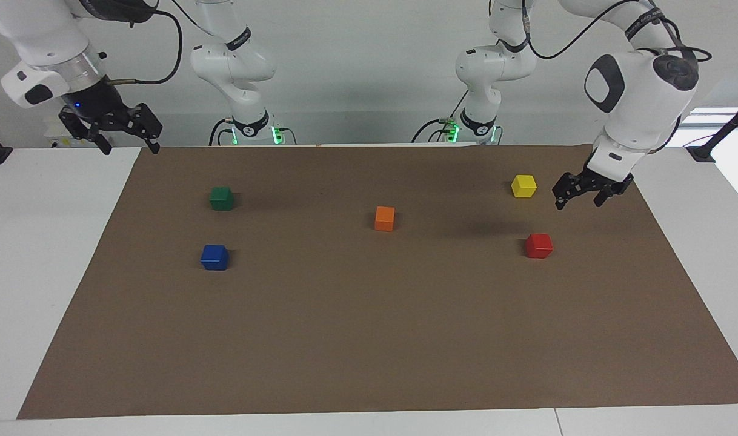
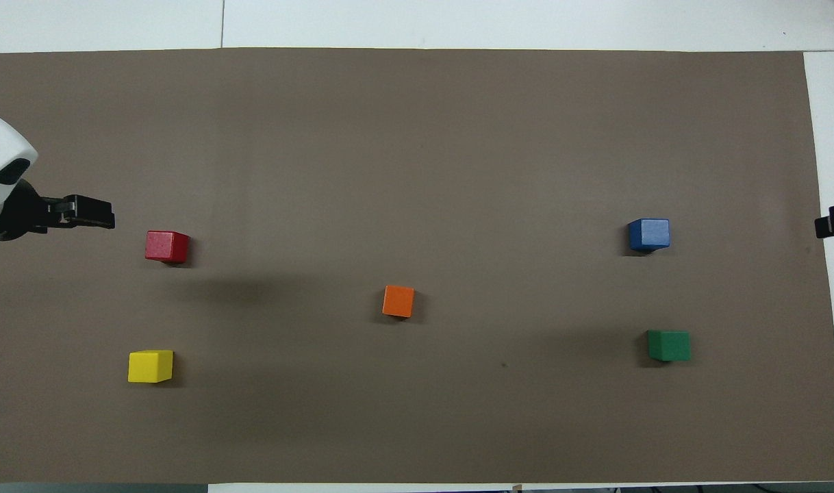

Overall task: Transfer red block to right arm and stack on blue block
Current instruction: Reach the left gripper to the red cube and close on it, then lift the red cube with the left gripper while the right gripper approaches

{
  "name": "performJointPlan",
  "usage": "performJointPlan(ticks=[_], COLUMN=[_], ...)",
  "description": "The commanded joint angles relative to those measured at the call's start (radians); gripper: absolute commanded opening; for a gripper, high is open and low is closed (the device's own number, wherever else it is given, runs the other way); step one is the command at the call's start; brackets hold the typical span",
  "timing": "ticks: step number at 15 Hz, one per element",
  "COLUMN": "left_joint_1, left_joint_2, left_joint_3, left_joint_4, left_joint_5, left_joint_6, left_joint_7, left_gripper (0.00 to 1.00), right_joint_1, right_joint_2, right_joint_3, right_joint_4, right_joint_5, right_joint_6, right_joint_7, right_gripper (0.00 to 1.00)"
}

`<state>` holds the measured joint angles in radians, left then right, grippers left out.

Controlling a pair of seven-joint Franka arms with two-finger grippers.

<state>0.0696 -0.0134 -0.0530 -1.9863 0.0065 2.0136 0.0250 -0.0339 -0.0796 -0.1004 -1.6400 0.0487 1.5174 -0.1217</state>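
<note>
I see the small glossy red cube [image 1: 538, 246] resting on the brown-covered table [image 1: 369, 339] toward the left arm's end. My left end effector [image 1: 578, 197] hovers raised beside it, fingers spread, empty. The right end effector [image 1: 123, 138] waits, fingers apart, well apart from the small glossy blue cube [image 1: 214, 257].

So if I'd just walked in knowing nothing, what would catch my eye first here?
Probably the five bright cubes scattered on the brown mat: the red block and a yellow cube toward the left arm's end, an orange cube in the middle, the blue block and a green cube toward the right arm's end. Then the left gripper, open, hanging over the mat near the red block, while the right gripper waits at the mat's corner.
</note>
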Motion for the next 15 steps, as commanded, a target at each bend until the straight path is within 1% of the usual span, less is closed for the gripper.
performJointPlan(ticks=[1,3,5,7,9,10,12,13,14,15], left_joint_1=[-0.014,-0.019,-0.016,-0.019,-0.027,-0.030,-0.030,-0.030,-0.030,-0.030], left_joint_2=[0.019,0.078,0.079,0.096,0.121,0.131,0.150,0.156,0.162,0.168], left_joint_3=[0.008,0.008,0.008,0.007,0.007,0.008,0.007,0.007,0.008,0.007], left_joint_4=[-0.176,-0.210,-0.249,-0.253,-0.252,-0.252,-0.252,-0.250,-0.243,-0.238], left_joint_5=[-0.016,-0.016,-0.016,-0.016,-0.014,-0.014,-0.014,-0.014,-0.014,-0.014], left_joint_6=[0.227,0.321,0.361,0.393,0.412,0.413,0.436,0.439,0.439,0.436], left_joint_7=[0.010,0.010,0.016,0.016,0.023,0.042,0.053,0.055,0.053,0.050], left_gripper=[1.00,1.00,1.00,1.00,1.00,1.00,1.00,1.00,0.85,0.56], right_joint_1=[-0.006,-0.004,-0.007,-0.012,-0.026,-0.024,-0.012,-0.011,-0.009,-0.011], right_joint_2=[-0.086,-0.088,-0.080,-0.065,-0.028,-0.025,-0.026,-0.026,-0.017,0.006], right_joint_3=[0.002,0.002,0.002,0.002,0.001,0.002,0.002,0.002,0.004,0.004], right_joint_4=[-0.196,-0.265,-0.341,-0.406,-0.461,-0.493,-0.543,-0.555,-0.572,-0.586], right_joint_5=[0.129,0.259,0.450,0.635,0.848,0.937,1.098,1.167,1.233,1.296], right_joint_6=[0.113,0.170,0.226,0.256,0.251,0.251,0.224,0.189,0.150,0.098], right_joint_7=[-0.021,-0.035,-0.084,-0.175,-0.309,-0.367,-0.418,-0.426,-0.440,-0.488], right_gripper=[1.00,1.00,1.00,1.00,1.00,1.00,1.00,1.00,1.00,1.00])
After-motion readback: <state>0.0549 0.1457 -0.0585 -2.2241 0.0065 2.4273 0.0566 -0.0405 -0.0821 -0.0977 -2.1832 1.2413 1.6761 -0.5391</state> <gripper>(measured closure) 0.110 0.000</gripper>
